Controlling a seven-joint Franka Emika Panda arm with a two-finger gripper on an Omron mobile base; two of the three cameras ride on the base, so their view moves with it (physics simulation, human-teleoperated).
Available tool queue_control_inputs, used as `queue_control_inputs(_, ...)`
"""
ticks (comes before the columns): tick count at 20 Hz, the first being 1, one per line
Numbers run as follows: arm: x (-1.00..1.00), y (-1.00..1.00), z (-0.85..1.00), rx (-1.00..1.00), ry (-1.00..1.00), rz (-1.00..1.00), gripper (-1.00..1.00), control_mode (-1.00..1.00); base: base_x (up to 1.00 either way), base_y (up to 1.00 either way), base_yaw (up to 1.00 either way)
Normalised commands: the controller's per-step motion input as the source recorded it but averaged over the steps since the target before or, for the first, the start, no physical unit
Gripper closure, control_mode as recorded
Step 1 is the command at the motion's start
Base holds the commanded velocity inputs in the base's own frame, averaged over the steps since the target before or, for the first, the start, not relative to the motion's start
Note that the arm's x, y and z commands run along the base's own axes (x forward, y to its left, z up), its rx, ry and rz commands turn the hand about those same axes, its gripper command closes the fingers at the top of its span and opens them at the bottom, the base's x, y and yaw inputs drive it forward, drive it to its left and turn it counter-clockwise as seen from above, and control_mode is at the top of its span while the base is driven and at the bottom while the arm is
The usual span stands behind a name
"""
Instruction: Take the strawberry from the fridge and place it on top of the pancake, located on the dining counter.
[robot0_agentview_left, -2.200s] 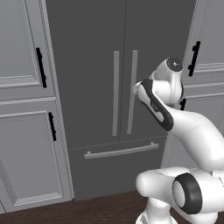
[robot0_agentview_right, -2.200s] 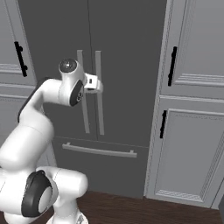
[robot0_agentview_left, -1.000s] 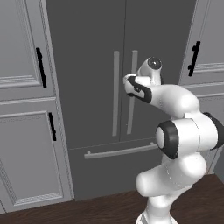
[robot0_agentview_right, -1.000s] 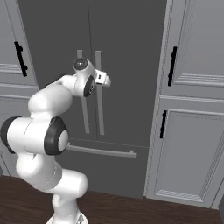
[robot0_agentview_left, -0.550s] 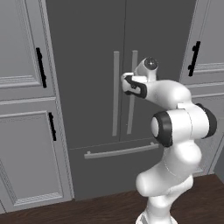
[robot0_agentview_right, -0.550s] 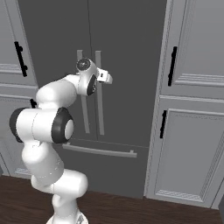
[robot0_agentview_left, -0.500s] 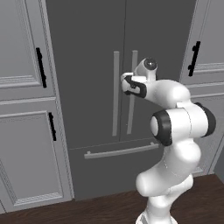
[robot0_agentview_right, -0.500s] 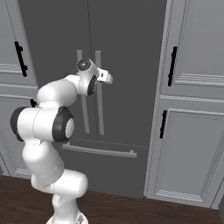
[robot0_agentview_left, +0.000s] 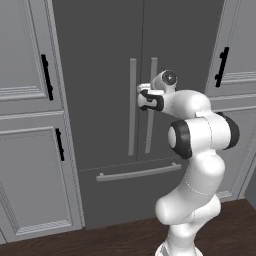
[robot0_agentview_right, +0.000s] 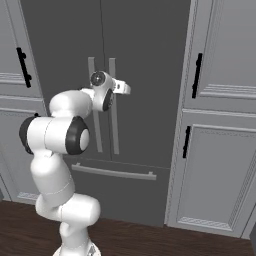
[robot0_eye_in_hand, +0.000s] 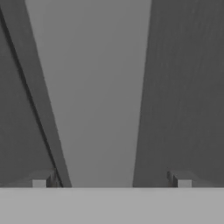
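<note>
The fridge (robot0_agentview_left: 100, 55) stands with both dark doors shut, so the strawberry is hidden. The pancake and the dining counter are out of view. My gripper (robot0_agentview_left: 143, 98) is open at mid-height of the right door's light-grey bar handle (robot0_agentview_left: 151, 135). In the hand view that handle (robot0_eye_in_hand: 96, 87) runs up between my two fingertips (robot0_eye_in_hand: 39, 183), with the seam between the doors just to its left. From the right base view, the gripper (robot0_agentview_right: 125, 89) sits right at the handle (robot0_agentview_right: 114, 130), and nothing is held.
Light-grey panelled cabinets with black handles flank the fridge, on the left (robot0_agentview_left: 30, 125) and on the right (robot0_agentview_right: 220, 125). The fridge's bottom drawer has a horizontal bar handle (robot0_agentview_left: 137, 172). Dark wood floor (robot0_agentview_right: 150, 240) lies below.
Over the last two seconds the arm has stretched forward and brought the hand up to the right door's handle. In the last half second it has barely moved, and the jaws stay open.
</note>
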Motion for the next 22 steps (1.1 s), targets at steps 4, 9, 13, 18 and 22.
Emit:
queue_control_inputs(4,0.49,-0.14,-0.09,-0.02,-0.07,0.01,-1.00,-1.00,0.00,0.00,0.00)
queue_control_inputs(9,0.25,-0.01,-0.01,0.00,-0.02,0.02,1.00,-1.00,0.00,0.00,0.00)
queue_control_inputs(13,0.00,-0.01,0.00,0.00,0.00,0.00,1.00,-1.00,0.00,0.00,0.00)
queue_control_inputs(18,-0.46,-0.14,0.00,0.01,0.00,0.00,1.00,-1.00,0.00,0.00,0.00)
queue_control_inputs(22,-0.67,-0.56,0.00,0.06,0.04,0.00,1.00,-1.00,0.00,0.00,0.00)
